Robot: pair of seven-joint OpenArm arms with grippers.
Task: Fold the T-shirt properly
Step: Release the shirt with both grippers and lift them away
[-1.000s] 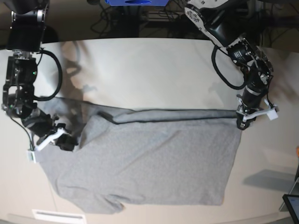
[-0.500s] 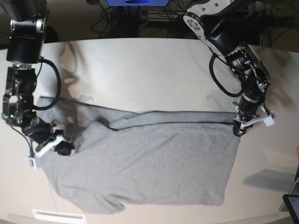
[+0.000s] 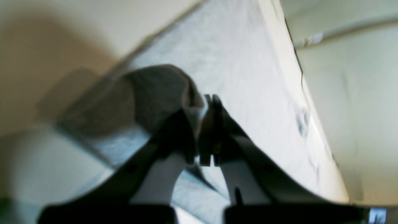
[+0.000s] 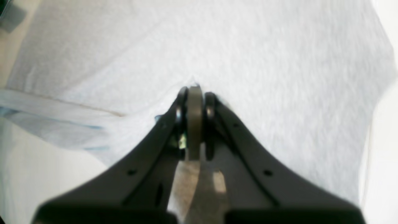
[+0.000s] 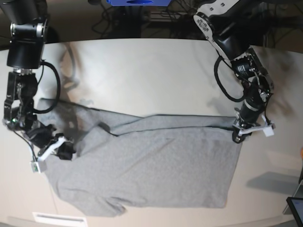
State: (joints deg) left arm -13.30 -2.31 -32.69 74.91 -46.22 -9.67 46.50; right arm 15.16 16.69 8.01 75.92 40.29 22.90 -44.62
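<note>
The T-shirt [image 5: 147, 165] lies flat across the lower frame, long axis left-right, top edge folded over. The right gripper [image 5: 66, 150] pinches its left edge, the left gripper [image 5: 238, 134] its right corner. The bare table [image 5: 142, 75] lies beyond.

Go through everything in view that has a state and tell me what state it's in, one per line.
T-shirt: lying on the table, partly folded, top edge doubled over, pinched at both ends.
Left gripper: shut on the T-shirt's edge.
Right gripper: shut on the T-shirt's other end.
Table: holding the T-shirt.
</note>
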